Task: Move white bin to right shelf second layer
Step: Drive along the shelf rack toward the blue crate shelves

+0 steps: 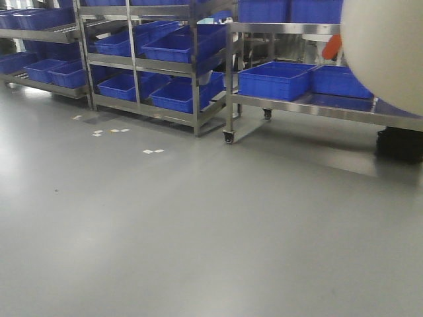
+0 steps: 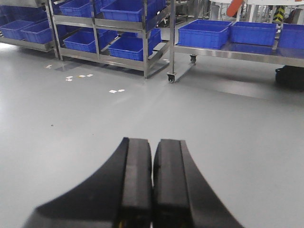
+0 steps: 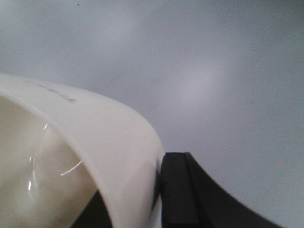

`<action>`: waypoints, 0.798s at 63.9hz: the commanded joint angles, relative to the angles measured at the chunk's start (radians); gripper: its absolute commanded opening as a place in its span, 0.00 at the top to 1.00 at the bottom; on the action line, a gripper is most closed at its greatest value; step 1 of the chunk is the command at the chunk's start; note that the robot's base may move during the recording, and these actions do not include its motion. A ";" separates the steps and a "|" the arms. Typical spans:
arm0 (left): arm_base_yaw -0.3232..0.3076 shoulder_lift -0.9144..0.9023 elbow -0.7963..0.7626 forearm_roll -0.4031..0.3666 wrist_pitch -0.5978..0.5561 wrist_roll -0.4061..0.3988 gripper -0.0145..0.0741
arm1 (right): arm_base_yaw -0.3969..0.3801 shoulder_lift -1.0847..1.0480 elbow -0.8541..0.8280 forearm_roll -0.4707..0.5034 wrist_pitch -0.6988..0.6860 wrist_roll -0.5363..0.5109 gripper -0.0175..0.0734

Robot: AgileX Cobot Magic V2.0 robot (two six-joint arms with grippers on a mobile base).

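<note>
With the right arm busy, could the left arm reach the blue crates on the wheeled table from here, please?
Probably not: the left gripper is shut, and open floor lies between it and those blue crates.

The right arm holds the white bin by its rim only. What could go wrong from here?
The right gripper pinches only one edge of the white bin, so it may tilt or slip out. The left gripper is shut and empty, giving no support. The bin also covers the right part of the front view, so the steel rack behind it could be hit unseen.
</note>
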 commanded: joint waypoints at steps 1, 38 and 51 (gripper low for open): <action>-0.005 -0.014 0.027 0.000 -0.085 -0.005 0.74 | -0.003 0.001 -0.027 -0.001 -0.080 -0.001 0.75; -0.005 -0.014 0.027 0.000 -0.085 -0.005 0.74 | -0.003 0.001 -0.027 -0.001 -0.076 -0.001 0.75; -0.005 -0.014 0.027 0.000 -0.085 -0.005 0.74 | -0.003 0.001 -0.027 -0.001 -0.075 -0.001 0.75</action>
